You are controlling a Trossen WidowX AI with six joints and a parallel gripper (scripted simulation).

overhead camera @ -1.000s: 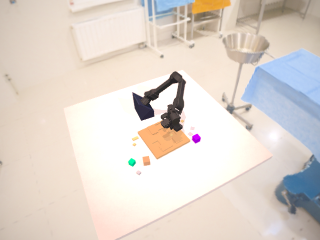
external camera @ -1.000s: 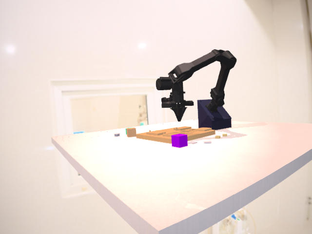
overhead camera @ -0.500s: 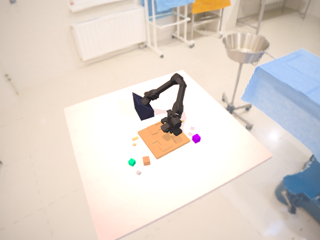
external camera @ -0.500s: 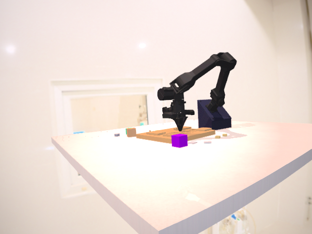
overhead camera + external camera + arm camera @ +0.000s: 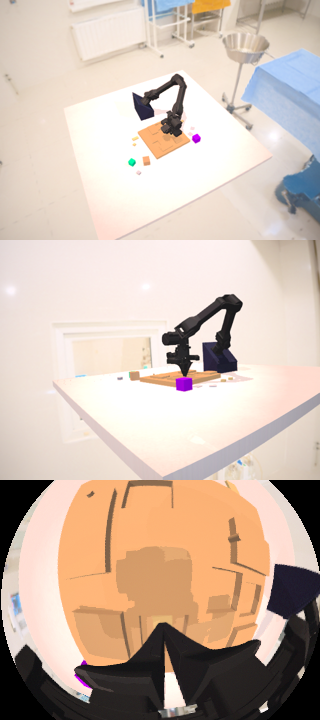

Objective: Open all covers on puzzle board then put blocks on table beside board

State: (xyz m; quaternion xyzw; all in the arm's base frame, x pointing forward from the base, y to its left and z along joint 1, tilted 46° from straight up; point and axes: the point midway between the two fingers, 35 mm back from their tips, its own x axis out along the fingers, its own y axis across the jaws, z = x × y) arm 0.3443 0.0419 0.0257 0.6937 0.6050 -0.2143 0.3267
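Observation:
The orange puzzle board (image 5: 156,151) (image 5: 160,381) (image 5: 145,530) lies flat, with raised panels and grooves of the same colour. Which covers are open is hard to tell. My gripper (image 5: 185,376) (image 5: 162,625) is shut and empty, pointing down with its tips close over the board. A small pale yellow patch (image 5: 163,619) shows just beyond the tips, between two short grooves. A purple cube (image 5: 196,138) (image 5: 184,384) (image 5: 82,676) rests beside the board. An orange-brown cube (image 5: 146,160) (image 5: 134,375) and a green cube (image 5: 131,162) (image 5: 130,374) rest off its other side. The hand hides part of the board.
Small yellow pieces (image 5: 135,138) (image 5: 223,380) and flat pinkish pieces (image 5: 192,128) (image 5: 212,385) lie around the board. A small greyish piece (image 5: 138,172) (image 5: 119,378) lies near the orange-brown cube. The dark blue arm base (image 5: 143,111) (image 5: 219,362) (image 5: 292,590) stands behind the board.

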